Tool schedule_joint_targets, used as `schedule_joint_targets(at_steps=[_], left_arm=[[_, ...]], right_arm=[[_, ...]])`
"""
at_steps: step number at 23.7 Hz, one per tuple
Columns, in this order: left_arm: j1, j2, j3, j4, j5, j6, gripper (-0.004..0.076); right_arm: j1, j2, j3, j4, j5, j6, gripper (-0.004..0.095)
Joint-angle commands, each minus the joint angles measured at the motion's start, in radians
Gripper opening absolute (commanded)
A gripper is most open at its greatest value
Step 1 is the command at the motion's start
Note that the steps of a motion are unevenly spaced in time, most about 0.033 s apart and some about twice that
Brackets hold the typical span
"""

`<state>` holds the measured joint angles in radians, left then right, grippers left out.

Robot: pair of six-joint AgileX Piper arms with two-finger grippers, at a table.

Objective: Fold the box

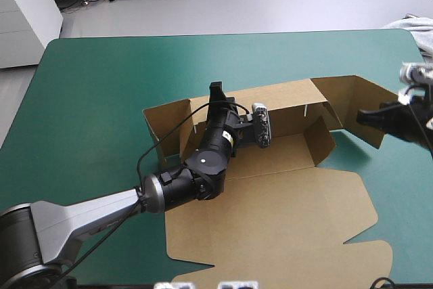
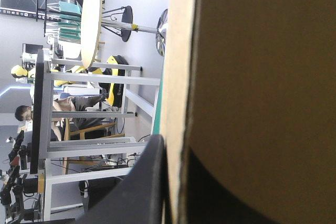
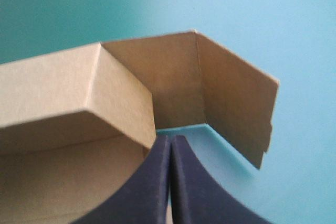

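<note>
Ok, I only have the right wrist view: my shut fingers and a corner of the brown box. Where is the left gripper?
Observer: The left gripper is at the box's far wall, shut on its top edge.
Operator: Is the lid raised?
Observer: No, the lid lies flat on the teal-green cover, on the robot's side.
Operator: Anything else on the table?
Observer: Some crumpled pale fabric at the far right corner.
</note>
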<state>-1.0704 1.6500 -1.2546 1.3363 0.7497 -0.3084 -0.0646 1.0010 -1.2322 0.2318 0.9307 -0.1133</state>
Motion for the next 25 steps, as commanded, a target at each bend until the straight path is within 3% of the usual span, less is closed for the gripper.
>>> schedule_joint_targets(at_steps=[1,7,16,25], left_arm=[[-0.008,-0.04,-0.024,0.027,-0.003,-0.029,-0.001],[-0.008,-0.04,-0.024,0.027,-0.003,-0.029,-0.001],[-0.008,-0.04,-0.024,0.031,-0.003,-0.029,-0.001],[-0.008,-0.04,-0.024,0.031,0.052,-0.029,-0.001]], right_arm=[[0.0,0.147,-0.175,0.049,-0.066,-0.038,-0.0019],[0.0,0.381,-0.412,0.136,-0.026,-0.11,-0.0019],[0.0,0.864,-0.86,0.222,0.298,-0.136,-0.0017],[0.0,0.885,-0.767,0.207,0.324,-0.058,-0.0017]])
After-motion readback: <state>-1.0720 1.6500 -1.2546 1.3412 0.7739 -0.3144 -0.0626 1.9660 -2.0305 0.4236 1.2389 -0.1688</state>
